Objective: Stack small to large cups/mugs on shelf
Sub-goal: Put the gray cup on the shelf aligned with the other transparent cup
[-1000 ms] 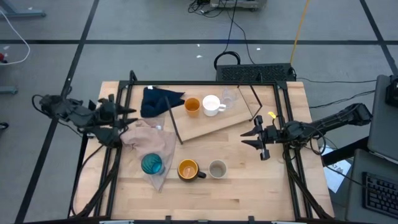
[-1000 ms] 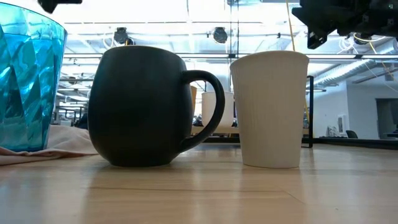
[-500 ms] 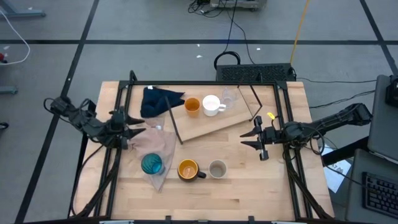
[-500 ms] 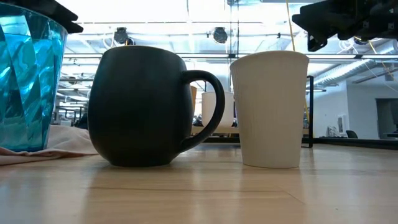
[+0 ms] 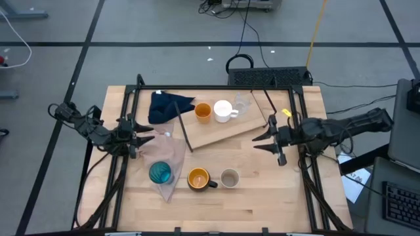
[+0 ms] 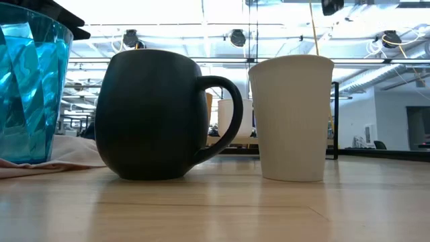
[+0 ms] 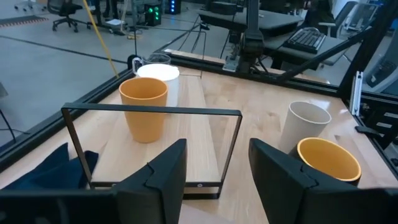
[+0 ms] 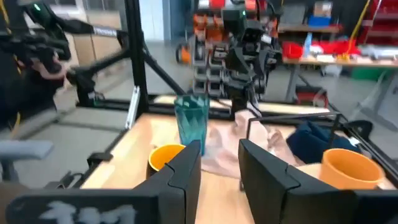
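Shelf (image 5: pixel 216 132) of light wood lying at an angle in the upper middle of the overhead frame, carrying three cups in a row: orange cup (image 5: pixel 203 111), white mug (image 5: pixel 223 110) and clear cup (image 5: pixel 241 103), the last at the upper right end. Below, on the bare table (image 5: pixel 262 190), a second row: teal tumbler (image 5: pixel 160 173) at lower left, standing on a beige cloth (image 5: pixel 164 149); dark mug (image 5: pixel 198 178) with orange inside at center; grey-beige cup (image 5: pixel 230 177) just right of it. Blue cloth (image 5: pixel 165 106) bunched at the shelf's upper left end. Left gripper (image 5: pixel 143 136) at mid left, over the beige cloth's edge, fingers partly open and grasping nothing. Right gripper (image 5: pixel 258 142) at mid right, off the shelf's right end, fingers parted and empty. Seen level from the tabletop: tumbler far left, dark mug center, grey-beige cup right.
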You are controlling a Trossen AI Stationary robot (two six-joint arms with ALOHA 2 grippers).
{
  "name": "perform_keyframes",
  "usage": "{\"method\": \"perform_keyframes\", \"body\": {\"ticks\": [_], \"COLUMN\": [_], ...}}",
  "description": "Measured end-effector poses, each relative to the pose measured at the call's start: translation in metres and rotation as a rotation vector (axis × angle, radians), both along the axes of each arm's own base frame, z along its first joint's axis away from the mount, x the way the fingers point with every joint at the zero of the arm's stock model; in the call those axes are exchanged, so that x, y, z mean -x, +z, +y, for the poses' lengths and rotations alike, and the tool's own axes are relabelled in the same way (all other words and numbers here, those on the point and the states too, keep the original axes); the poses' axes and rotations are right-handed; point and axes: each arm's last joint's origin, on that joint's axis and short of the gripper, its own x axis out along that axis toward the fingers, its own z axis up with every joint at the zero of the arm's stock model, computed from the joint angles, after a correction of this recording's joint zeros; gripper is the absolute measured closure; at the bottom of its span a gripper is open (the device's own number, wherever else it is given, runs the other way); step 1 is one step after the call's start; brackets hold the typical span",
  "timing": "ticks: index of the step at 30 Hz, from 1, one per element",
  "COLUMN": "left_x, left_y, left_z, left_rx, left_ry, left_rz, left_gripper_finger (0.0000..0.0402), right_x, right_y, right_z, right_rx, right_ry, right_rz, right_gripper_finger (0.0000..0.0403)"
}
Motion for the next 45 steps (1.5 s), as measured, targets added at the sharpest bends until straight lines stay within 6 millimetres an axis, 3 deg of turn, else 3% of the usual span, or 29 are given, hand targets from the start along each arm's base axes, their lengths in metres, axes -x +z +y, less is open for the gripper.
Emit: {"method": "perform_keyframes", "body": {"ticks": [4,8,13,21,34,45], "left_x": [0.0,0.0,0.0,0.0,0.0,0.001], "left_y": [0.0,0.0,0.0,0.0,-0.001,-0.003], "left_z": [0.0,0.0,0.0,0.0,0.0,0.001], "left_rx": [0.0,0.0,0.0,0.0,-0.006,-0.018], "left_ry": [0.0,0.001,0.007,0.008,0.008,0.009], "left_rz": [0.001,0.001,0.0,0.0,0.008,0.027], "left_gripper_finger": [0.0229,0.0229,0.0229,0.0229,0.0229,0.0229], "right_x": [-0.013,-0.036,-0.068,-0.106,-0.129,-0.134], "right_y": [0.026,0.031,0.02,-0.015,-0.055,-0.059], "right_z": [0.003,0.008,0.016,0.027,0.035,0.039], "right_rx": [0.044,0.072,0.108,0.146,0.076,-0.01], "right_ry": [-0.002,-0.003,0.002,0.009,0.05,0.063], "right_rz": [0.163,0.299,0.45,0.638,0.809,0.806], "right_gripper_finger": [0.0303,0.0303,0.0303,0.0303,0.0303,0.0303]}}
